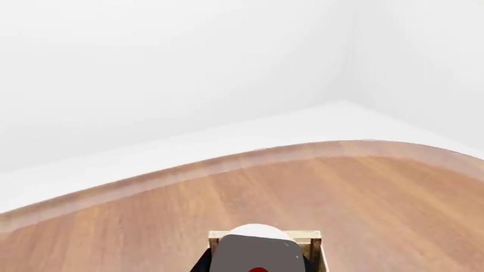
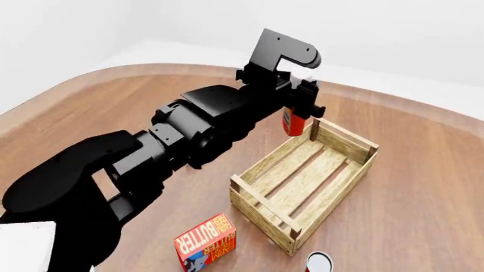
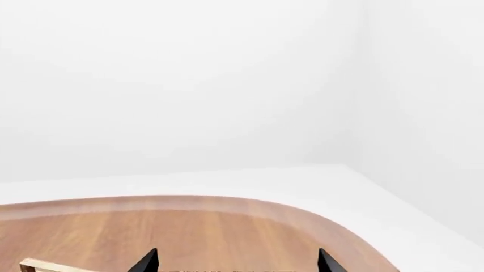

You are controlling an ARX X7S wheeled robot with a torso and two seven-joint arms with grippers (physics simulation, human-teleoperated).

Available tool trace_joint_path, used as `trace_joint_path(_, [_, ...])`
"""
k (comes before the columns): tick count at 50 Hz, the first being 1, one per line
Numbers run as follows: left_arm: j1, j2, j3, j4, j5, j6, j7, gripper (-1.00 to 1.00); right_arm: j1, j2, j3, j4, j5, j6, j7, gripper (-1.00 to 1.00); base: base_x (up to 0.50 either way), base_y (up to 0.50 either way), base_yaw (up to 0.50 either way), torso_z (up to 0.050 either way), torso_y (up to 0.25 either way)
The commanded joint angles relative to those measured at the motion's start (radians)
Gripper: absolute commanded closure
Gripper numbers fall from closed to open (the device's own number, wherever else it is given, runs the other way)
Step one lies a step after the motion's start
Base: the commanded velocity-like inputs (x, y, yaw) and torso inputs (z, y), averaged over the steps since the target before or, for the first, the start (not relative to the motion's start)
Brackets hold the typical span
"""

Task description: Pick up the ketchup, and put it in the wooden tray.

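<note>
While the ketchup (image 2: 293, 121) hangs clamped in the left tool (image 2: 301, 101), its red body sits just above and outside the far corner post of the wooden tray (image 2: 261, 202), not yet over the slatted bottom. Only the lower red part and a pale label edge show in the head view; the white cap (image 2: 305, 72) is mostly hidden among the tool's black housing. Nearer the robot than the tray, a butter box (image 2: 206, 242) lies on the bench (image 2: 408, 187), and a red-labelled can (image 2: 318, 262) stands just beside the tray's near corner. The right tool (image 3: 236, 262) shows two dark fingertips set wide apart with nothing between them, a tray edge at the margin of its view. Judged from this pose, a release now would risk the bottle striking the corner post or far plank and toppling onto the bench outside; it needs carrying further over the tray's middle before it is lowered.
</note>
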Motion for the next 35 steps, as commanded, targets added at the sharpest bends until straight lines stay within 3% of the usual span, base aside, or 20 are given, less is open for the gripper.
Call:
trace_joint_path(1, [0.003,0.001,0.087,-0.006,-0.066,0.054,-0.025,1.00,-0.048,0.004,0.020,-0.001,0.006,-0.027,0.037,-1.00,0.00,0.00,0.00,0.000,0.010])
trace_joint_path(35, [0.069,0.001,0.085,0.052,-0.040,0.055,-0.046,1.00,-0.120,0.023,0.017,0.002,0.012,-0.081,0.095,-1.00,0.00,0.00,0.00,0.000,0.000])
